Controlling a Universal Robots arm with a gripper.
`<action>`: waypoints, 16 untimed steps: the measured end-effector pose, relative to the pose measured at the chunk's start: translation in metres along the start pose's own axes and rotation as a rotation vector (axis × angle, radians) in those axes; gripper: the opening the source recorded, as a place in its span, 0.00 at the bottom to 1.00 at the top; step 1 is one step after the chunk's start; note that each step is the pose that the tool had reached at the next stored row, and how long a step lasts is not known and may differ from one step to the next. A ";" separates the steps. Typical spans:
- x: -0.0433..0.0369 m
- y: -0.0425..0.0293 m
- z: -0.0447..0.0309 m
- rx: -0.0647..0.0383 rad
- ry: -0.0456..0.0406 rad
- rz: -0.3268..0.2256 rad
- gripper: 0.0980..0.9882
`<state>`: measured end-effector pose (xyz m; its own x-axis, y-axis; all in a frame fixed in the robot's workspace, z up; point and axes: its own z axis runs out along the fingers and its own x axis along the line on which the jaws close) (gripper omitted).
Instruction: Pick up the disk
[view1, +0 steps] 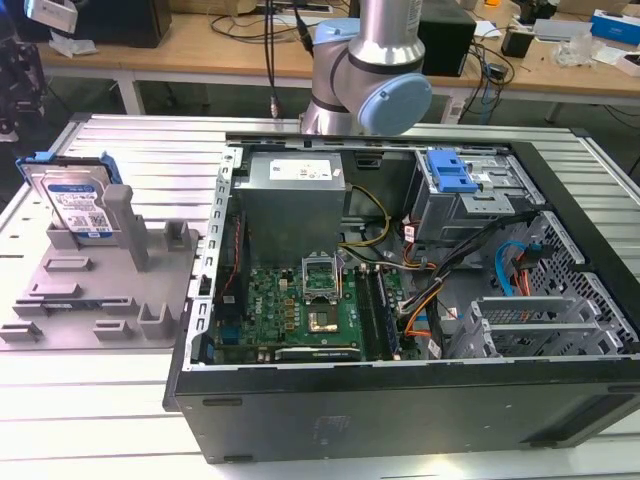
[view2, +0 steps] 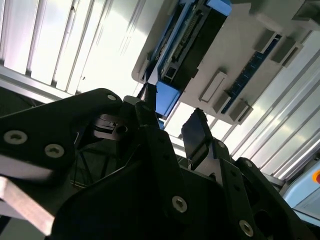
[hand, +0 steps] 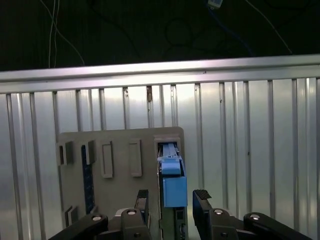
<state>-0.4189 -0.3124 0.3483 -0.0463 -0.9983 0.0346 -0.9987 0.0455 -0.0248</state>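
Note:
The disk (view1: 75, 205) stands upright on its edge in the grey fixture (view1: 100, 290), at the exterior view's left, showing its silver face, white-and-blue label and blue rails. In the first wrist view the disk (hand: 170, 167) appears edge-on with a blue rail end, rising from the fixture (hand: 115, 155). My gripper (hand: 172, 200) is open, one black finger on each side of the disk's line and apart from it. In the second wrist view the gripper (view2: 172, 125) is open too, with the disk (view2: 192, 35) and fixture (view2: 250, 65) beyond the fingertips.
An open computer case (view1: 400, 400) takes up the middle and right of the slatted metal table (view1: 150, 150), with a blue-latched drive cage (view1: 450, 175) inside. The arm's base (view1: 370, 80) stands behind the case. The table's edge (hand: 160, 70) runs beyond the fixture.

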 end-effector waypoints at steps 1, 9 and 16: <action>0.0007 -0.0001 0.0017 -0.001 -0.0002 0.000 0.43; 0.0006 -0.0033 0.0095 -0.001 -0.0014 0.000 0.43; 0.0000 -0.0032 0.0175 -0.001 -0.0036 -0.003 0.43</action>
<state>-0.4154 -0.3132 0.3309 -0.0430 -0.9986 0.0311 -0.9988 0.0422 -0.0236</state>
